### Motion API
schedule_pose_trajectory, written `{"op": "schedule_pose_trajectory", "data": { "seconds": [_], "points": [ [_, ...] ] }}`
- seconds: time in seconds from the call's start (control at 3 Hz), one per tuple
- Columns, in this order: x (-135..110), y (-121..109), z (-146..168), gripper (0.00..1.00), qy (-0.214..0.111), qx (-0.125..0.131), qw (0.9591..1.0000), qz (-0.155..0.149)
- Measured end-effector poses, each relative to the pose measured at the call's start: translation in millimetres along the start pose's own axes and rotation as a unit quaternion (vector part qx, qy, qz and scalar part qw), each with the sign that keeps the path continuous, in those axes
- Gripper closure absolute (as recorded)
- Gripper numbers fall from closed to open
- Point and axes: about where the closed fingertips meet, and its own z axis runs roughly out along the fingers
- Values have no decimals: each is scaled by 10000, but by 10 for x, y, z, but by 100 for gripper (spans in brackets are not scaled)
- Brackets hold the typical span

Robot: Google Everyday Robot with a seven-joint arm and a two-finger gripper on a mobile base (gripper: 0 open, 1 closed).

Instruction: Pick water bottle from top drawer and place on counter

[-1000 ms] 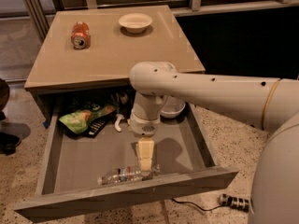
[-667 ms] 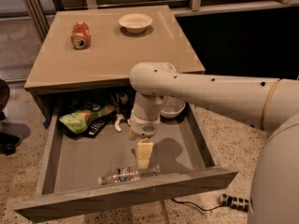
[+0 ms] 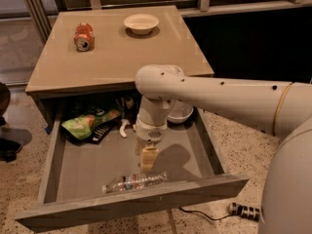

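Observation:
The water bottle (image 3: 135, 182) lies on its side on the grey floor of the open top drawer (image 3: 126, 208), close behind the front panel, cap to the left. My gripper (image 3: 147, 165) hangs at a slight tilt from the white arm inside the drawer, just above the bottle's right half. The counter (image 3: 117, 52) is the tan tabletop above the drawer.
An orange-red soda can (image 3: 83, 36) lies on the counter's left, and a white bowl (image 3: 141, 23) stands at its back. In the drawer's rear lie a green snack bag (image 3: 87, 123), a dark packet (image 3: 101, 131), a small white object (image 3: 123, 127) and a pale bowl (image 3: 181, 113). A power strip (image 3: 245, 211) lies on the floor at right.
My gripper has partly closed. Nothing else has moved.

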Motion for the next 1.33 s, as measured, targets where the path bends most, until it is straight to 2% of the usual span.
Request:
{"op": "schedule_pose_trajectory", "data": {
  "seconds": [0.33,0.67,1.0,1.33],
  "points": [
    [0,0,0,31,0,0,10000,0],
    [0,0,1,31,0,-1,10000,0],
    [0,1,4,22,1,-2,10000,1],
    [0,2,10,24,4,-4,10000,3]
  ]
}}
